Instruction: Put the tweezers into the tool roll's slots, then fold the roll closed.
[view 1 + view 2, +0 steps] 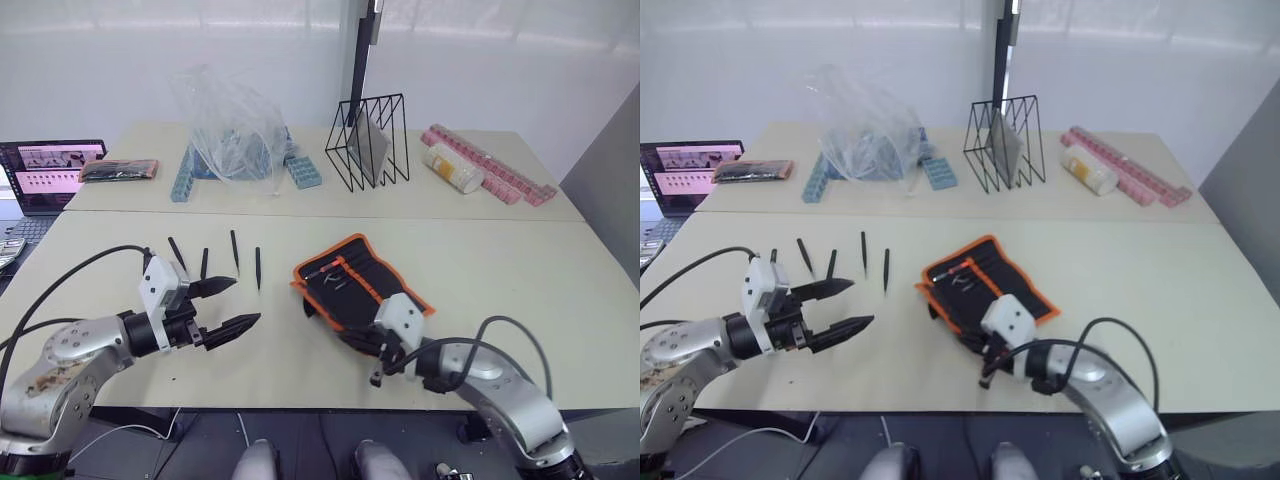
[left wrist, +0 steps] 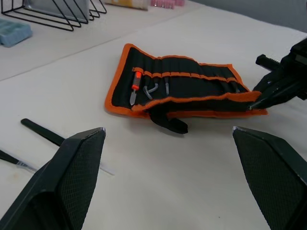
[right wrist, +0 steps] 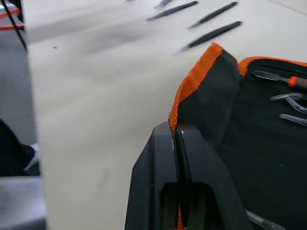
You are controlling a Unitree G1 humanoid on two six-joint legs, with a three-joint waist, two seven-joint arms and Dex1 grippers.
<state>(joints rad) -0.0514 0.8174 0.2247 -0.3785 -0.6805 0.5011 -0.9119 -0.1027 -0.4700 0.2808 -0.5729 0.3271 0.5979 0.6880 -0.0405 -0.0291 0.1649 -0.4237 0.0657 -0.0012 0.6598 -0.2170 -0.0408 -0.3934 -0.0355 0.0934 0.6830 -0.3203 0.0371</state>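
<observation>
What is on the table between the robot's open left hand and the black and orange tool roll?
Black tweezers: in the left wrist view, they lie on the table between the left gripper and the tool roll.

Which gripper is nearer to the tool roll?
Right. The right gripper is shut on the tool roll's orange edge; the left gripper hangs open, apart from it, by the tweezers.

You are seeing the black fabric tool roll with orange edge binding [image 1: 358, 288] lying partly hidden at its near end, where the right gripper [image 3: 177, 143] and its white wrist block are covering it. The slim black pointed tweezers [image 1: 234, 250] are showing clearly enough for you to count. The open laptop [image 1: 45, 175] is being cut off by the head view's left edge.
</observation>
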